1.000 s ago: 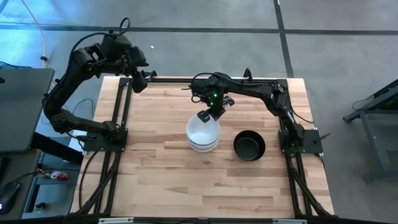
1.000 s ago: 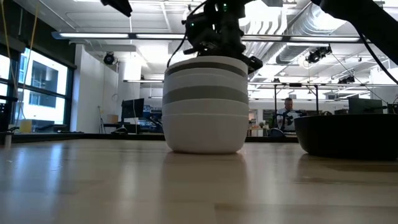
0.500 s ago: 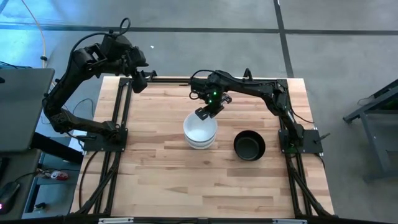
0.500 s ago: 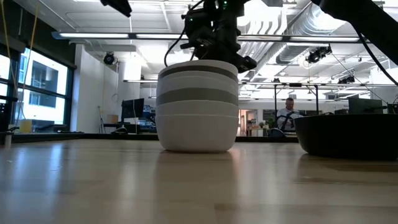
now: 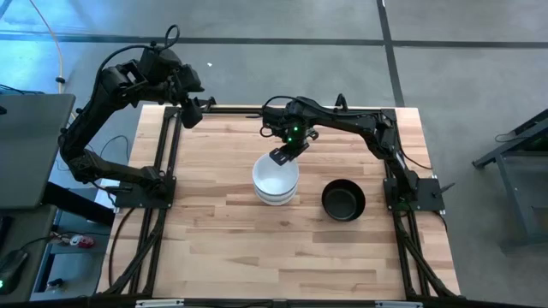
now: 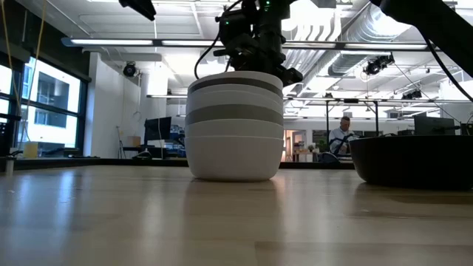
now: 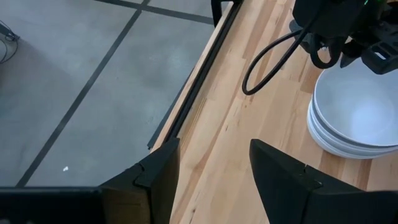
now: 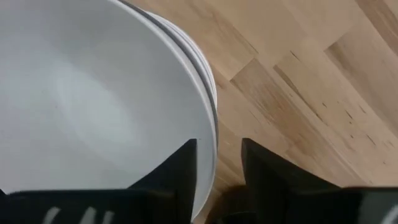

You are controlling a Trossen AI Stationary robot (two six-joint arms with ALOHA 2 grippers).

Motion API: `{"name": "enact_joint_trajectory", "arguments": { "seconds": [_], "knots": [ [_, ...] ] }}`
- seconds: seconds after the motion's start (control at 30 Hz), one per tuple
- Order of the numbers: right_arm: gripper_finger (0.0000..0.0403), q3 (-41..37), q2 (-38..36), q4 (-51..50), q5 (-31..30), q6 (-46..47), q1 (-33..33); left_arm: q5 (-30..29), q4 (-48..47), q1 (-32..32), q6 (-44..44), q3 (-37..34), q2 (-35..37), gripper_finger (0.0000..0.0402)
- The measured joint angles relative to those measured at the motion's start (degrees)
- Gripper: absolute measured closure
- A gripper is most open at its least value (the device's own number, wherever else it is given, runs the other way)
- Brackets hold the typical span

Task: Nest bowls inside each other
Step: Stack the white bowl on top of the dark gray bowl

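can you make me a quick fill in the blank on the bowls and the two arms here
1. The nested stack has a glossy ____ bowl on top.
2. The bowl standing alone beside the stack is ____.
3. The right gripper is at the stack's rim, one finger inside and one ____ the top bowl.
4. The left gripper waits over the table's ____ edge, away from the bowls.

Missing words: white; black; outside; far left

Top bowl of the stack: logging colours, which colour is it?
White; the top bowl shows best in the right wrist view.
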State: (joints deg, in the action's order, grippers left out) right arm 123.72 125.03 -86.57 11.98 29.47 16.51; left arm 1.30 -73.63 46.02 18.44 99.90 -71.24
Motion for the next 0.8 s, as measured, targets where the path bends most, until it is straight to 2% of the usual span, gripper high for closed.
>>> {"name": "enact_joint_trajectory", "arguments": {
  "seconds": [0.2,0.33,0.43,0.57,0.8],
  "knots": [
    [0.0355,0.0,-0.02,-0.92,0.16,-1.28,0.0,0.0,0.13,0.02,-0.02,0.0,0.0,0.022],
    [0.0377,0.0,-0.05,-0.83,1.24,-1.86,0.07,0.0,0.15,0.02,0.11,0.0,0.0,0.022],
    [0.0373,0.0,-0.07,-0.74,1.82,-2.4,0.34,0.91,0.17,0.02,-0.01,0.0,0.0,0.022],
    [0.0346,0.0,-0.09,-0.29,2.16,-2.52,0.72,3.27,0.29,0.0,0.41,-0.64,0.0,0.022],
    [0.0315,0.0,-0.09,-0.19,2.82,-2.53,0.79,3.23,1.18,0.02,1.71,-2.8,0.0,0.022]
  ]
}}
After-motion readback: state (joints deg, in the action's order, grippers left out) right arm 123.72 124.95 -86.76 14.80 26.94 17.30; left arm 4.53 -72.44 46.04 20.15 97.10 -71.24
